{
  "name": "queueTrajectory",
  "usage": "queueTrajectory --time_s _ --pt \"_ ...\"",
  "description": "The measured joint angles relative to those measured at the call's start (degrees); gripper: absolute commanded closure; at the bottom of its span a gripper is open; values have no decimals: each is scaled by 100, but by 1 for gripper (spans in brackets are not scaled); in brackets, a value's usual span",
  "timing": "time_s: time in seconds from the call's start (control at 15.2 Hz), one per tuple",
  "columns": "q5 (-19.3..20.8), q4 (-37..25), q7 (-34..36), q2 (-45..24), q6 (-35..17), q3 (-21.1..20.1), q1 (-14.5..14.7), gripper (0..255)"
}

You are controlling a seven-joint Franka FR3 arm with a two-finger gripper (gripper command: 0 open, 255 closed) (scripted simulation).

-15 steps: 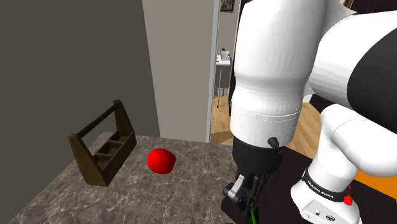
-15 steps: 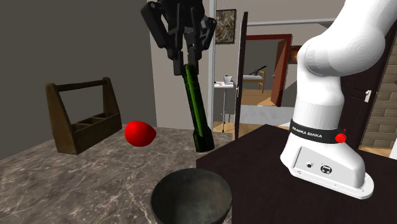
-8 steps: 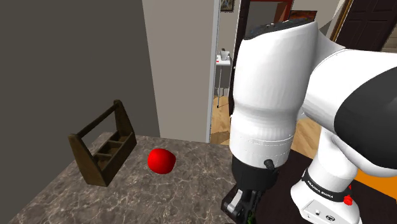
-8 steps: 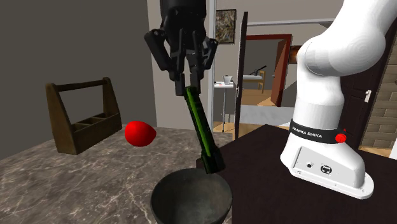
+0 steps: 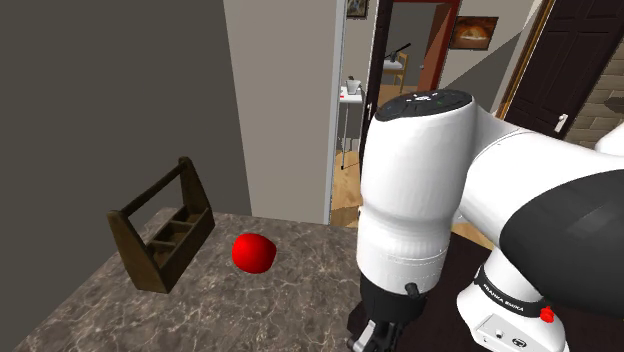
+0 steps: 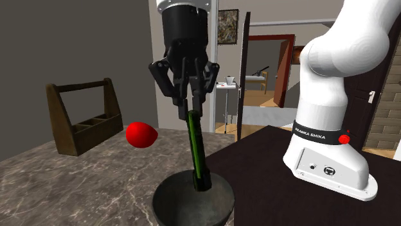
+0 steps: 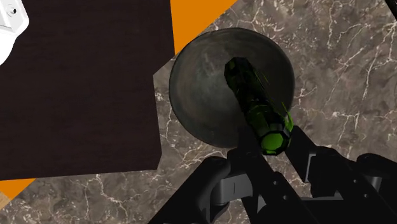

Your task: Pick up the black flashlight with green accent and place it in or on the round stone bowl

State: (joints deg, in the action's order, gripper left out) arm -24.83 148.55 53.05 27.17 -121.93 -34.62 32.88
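**Shoulder view.** The gripper (image 5: 377, 339) is cut off by the lower edge, so its fingertips are out of frame. The white arm link (image 5: 420, 190) covers the marble counter (image 5: 220, 300) behind it.

**Second exterior view.** The stone bowl (image 6: 168, 198) loses its near rim to the lower edge. The upper end of the black-and-green flashlight (image 6: 198, 147) is covered by the clasping fingers (image 6: 181, 103). Objects on the small white table (image 6: 226, 88) in the far room are too small to identify.

**Wrist view.** The gripper body is cropped by the picture's edge and covers part of the bowl's rim. The white arm base (image 7: 9, 22) is cut by a corner.
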Motion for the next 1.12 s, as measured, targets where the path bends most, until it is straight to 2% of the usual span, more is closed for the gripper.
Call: queueTrajectory --time_s 0.53,0.99,1.06,1.12 --pt "-55 322 -2 -468 -784 -248 -41 255" --pt "-46 364 -16 -558 -914 -275 -64 255" --pt "-46 364 -16 -559 -915 -275 -64 0" --pt "-46 364 -16 -559 -915 -275 -64 0"
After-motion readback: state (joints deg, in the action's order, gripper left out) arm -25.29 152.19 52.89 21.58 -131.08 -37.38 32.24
